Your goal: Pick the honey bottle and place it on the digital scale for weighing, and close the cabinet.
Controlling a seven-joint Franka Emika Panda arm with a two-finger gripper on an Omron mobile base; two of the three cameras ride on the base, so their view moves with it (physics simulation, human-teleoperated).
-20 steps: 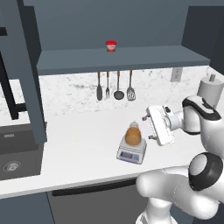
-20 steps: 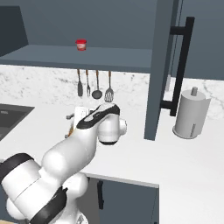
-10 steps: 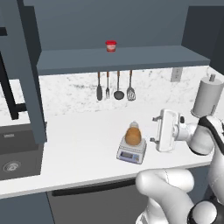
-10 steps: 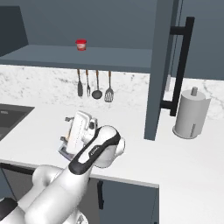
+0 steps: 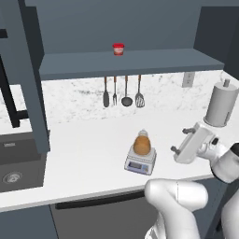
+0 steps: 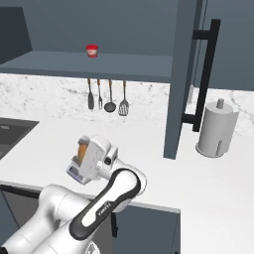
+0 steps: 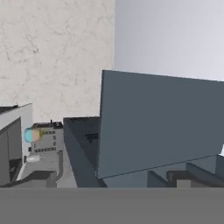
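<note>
A: Any writing or brand to read?

B: None I can make out. The scale (image 5: 139,162) has a dark screen on its front panel, but nothing on it is legible, and the bottle (image 5: 142,144) carries no label that I can see.

A: Where is the bottle?

B: Upright on the scale's top plate, amber body with a pale cap. The scale sits on the white worktop (image 5: 84,154), out in front of the hanging utensils (image 5: 122,91). In the right base view the bottle (image 6: 82,150) is mostly hidden behind the hand, with only an orange sliver showing at its left edge.

A: And the hand relative to it?

B: The hand (image 5: 192,145) hangs above the worktop to the right of the scale, apart from the bottle and touching neither. A paper towel roll (image 5: 220,104) stands further right, near the wall. In the right base view the hand (image 6: 92,160) stands between the camera and the scale.

A: Fingers apart or together?

B: Apart; the fingertips are spread wide in the left base view.

A: The cabinet?

B: Open. One slate-blue door (image 6: 177,79) juts out over the worktop, its black bar handle (image 6: 206,74) facing the towel roll (image 6: 216,128). The left door (image 5: 29,79) stands out too. A small red-lidded jar (image 5: 118,49) rests on the shelf (image 5: 140,61) inside.
</note>
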